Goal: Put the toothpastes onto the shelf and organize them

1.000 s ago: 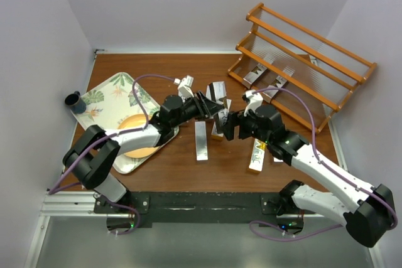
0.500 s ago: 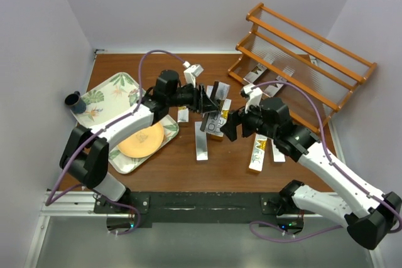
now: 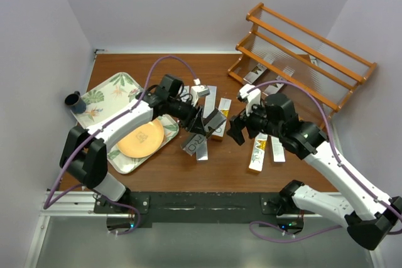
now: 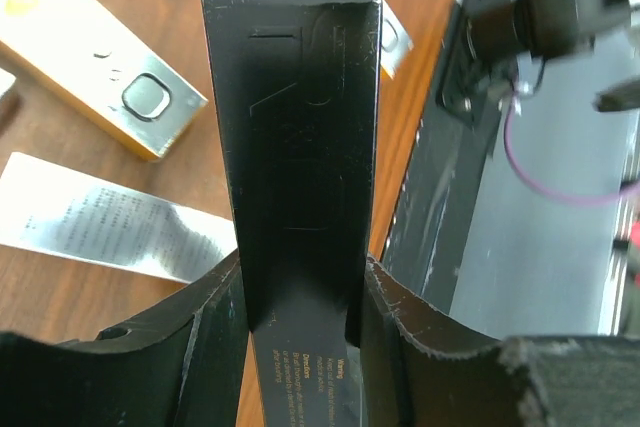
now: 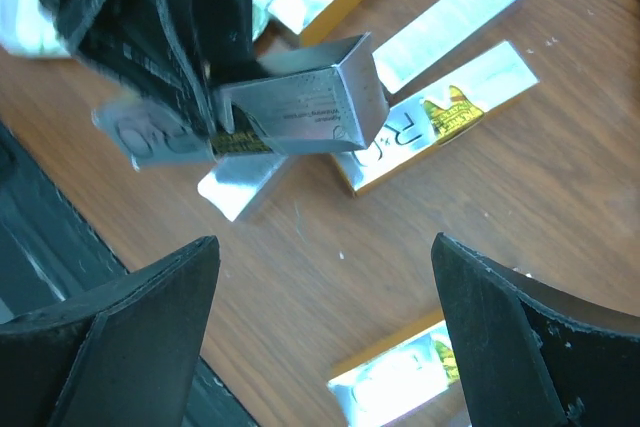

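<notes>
Toothpastes: long, slim cartons of shiny silver card, some with gold-yellow ends and dark lettering.

Top view. One silver carton, the held carton (image 3: pixel 213 120), is clamped in the left gripper (image 3: pixel 200 128) above the middle of the brown wooden table (image 3: pixel 207 67). The others lie flat near it: a silver one (image 3: pixel 209 95) towards the far edge, a gold-ended one (image 3: pixel 221 127) just beside the held carton, and two (image 3: pixel 257 155) nearer the near edge, right of centre. Two more (image 3: pixel 254 76) are at the foot of the shelf (image 3: pixel 308 32), an orange-brown wooden slanted rack in the far right corner. Whether they rest on its lowest tier or only against it cannot be told. The right gripper (image 3: pixel 237 131) hovers just right of the held carton.

Left wrist view. Both fingers (image 4: pixel 200 347) press the narrow sides of the held carton, whose dark face runs straight out between them.

Right wrist view. The right fingers (image 5: pixel 130 327) stand wide apart with nothing between them.

Handling, as judged: the cartons are light, with thin hollow card that will dent under a hard squeeze. The foil skin is probably slippery. They are best taken across the narrow width near mid-length, so that neither end droops or swings.
</notes>
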Robot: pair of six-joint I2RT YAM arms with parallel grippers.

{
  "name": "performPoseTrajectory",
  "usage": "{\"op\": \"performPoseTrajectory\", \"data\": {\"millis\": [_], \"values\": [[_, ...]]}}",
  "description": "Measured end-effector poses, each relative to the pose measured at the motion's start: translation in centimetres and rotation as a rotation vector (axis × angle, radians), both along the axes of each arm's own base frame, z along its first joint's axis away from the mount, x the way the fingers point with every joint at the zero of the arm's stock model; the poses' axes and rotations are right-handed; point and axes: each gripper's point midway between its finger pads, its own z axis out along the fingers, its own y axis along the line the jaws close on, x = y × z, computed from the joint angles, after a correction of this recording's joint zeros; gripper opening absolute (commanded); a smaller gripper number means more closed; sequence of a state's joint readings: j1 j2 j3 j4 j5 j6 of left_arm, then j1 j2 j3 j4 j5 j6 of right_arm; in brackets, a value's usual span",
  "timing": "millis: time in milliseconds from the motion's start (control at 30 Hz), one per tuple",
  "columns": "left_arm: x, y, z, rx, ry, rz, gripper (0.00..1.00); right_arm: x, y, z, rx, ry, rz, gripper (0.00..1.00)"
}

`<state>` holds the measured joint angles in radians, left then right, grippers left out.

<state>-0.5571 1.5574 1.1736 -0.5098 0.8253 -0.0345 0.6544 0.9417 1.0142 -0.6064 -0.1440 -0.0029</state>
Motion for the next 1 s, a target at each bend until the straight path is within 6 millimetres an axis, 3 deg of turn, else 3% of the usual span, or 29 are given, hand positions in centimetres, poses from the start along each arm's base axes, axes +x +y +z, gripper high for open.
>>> {"op": "performPoseTrajectory", "data": {"millis": [167, 433, 600, 767, 1000], "values": [[-1.8, 0.2, -0.2, 0.007, -0.032, -0.123, 0.36, -1.3, 0.1, -0.7, -0.082, -0.065, 0.174, 0.99], [-4.0, -1.6, -1.1, 0.014, 0.003, -0.335, 0.35, -1.9, 0.0, 0.1, -0.219, -0.284, 0.347, 0.99], [-3.8, -2.0, -2.3, 0.041, 0.041, -0.385, 0.35, -2.9, 1.8, -1.7, -0.391, -0.369, 0.499, 0.98], [-3.8, -1.9, -2.0, 0.061, 0.042, -0.389, 0.35, -4.2, 2.9, -4.4, -0.616, -0.407, 0.622, 0.98], [-3.9, -1.9, -2.1, 0.085, 0.019, -0.403, 0.36, -4.1, 2.4, -6.0, -0.827, -0.45, 0.665, 0.96]]}}
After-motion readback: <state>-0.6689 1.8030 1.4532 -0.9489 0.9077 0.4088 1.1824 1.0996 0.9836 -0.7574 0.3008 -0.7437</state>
